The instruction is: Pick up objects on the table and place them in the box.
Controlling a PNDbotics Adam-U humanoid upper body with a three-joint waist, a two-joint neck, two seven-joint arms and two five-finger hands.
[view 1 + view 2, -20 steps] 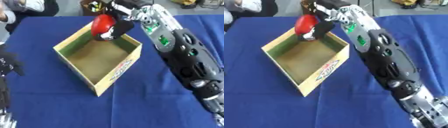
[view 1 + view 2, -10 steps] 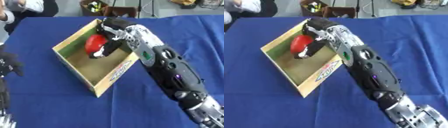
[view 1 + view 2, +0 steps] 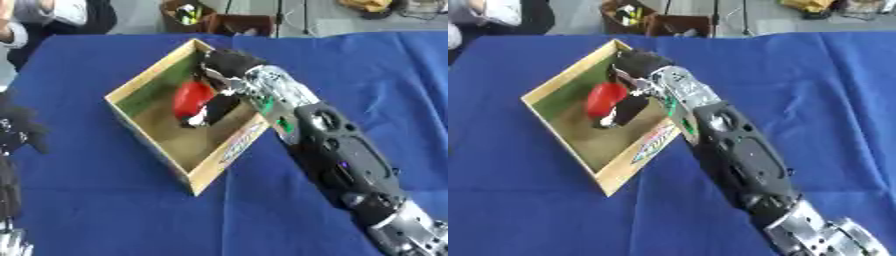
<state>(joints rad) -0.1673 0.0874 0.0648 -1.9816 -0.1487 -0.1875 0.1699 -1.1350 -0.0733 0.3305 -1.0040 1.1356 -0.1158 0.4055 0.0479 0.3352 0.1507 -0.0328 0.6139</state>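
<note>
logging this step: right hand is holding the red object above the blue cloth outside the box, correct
Not quite. The right hand does hold the red object, but inside the box, low over its floor, not above the blue cloth outside it. The left eye view shows this.

Box [image 3: 203, 172]: open-topped cardboard, tan walls, brownish floor, green tint on the inner face of the upper-left wall. It sat left of centre in the frame, turned diamond-wise so that one corner pointed toward the lower edge and one toward the top. A printed label with red and blue marks showed on the outer lower-right wall. It rested on the blue cloth.

Red object [image 3: 192, 97]: rounded, glossy, plain red; its exact kind could not be made out. It lay inside the box, in the upper part, close to the upper-left wall. Its right and lower sides were partly covered, so its full outline was hidden.
</note>
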